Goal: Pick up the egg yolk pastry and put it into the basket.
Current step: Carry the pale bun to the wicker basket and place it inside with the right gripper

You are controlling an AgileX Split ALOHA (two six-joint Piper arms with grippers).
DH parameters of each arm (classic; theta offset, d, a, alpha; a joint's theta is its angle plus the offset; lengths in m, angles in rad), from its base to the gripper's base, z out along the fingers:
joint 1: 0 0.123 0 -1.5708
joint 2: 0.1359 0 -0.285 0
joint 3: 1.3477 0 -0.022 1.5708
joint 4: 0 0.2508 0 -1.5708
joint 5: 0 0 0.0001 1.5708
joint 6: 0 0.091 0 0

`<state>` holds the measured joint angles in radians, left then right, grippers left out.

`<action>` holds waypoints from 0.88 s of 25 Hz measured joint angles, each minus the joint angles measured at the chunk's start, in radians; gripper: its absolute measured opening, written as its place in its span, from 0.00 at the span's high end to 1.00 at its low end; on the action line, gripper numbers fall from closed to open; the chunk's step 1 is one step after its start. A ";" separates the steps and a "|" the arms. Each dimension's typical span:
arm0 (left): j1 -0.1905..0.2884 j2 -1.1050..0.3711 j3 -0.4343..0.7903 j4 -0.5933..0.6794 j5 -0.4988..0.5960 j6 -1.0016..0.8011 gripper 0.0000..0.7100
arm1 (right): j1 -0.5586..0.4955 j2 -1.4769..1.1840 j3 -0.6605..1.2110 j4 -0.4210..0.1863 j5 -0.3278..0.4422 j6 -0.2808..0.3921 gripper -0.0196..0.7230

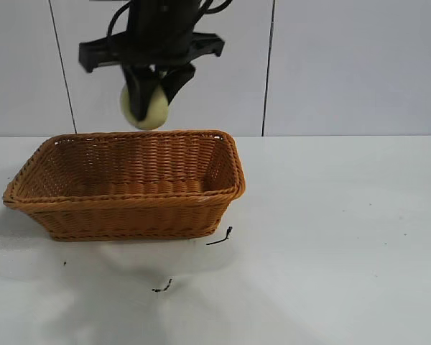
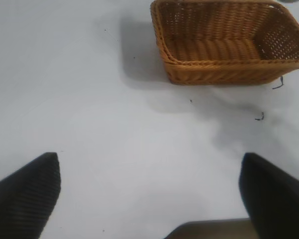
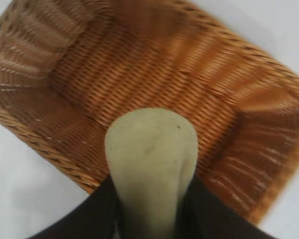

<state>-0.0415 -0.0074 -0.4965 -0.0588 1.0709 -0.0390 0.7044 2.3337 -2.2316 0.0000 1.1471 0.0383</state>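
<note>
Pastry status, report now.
Right gripper shut on egg yolk pastry, hanging above the basket. Left gripper open, off to the side over bare table. Basket holds nothing; drop path unobstructed.

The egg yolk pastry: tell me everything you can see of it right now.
The pale yellow-green, matte, rounded egg yolk pastry is a smooth lump with a few tiny dark specks. The right gripper holds it in the air, its black fingers pressing on opposite sides. The pastry hangs above the open orange-brown woven wicker basket, over its interior near the rim, touching only the gripper.
</note>
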 joint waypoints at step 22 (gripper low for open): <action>0.000 0.000 0.000 0.000 0.000 0.000 0.02 | -0.030 0.180 -0.004 -0.029 -0.124 0.033 0.42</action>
<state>-0.0415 -0.0074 -0.4965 -0.0588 1.0709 -0.0390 0.6740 2.5142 -2.2356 -0.0293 1.0227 0.0717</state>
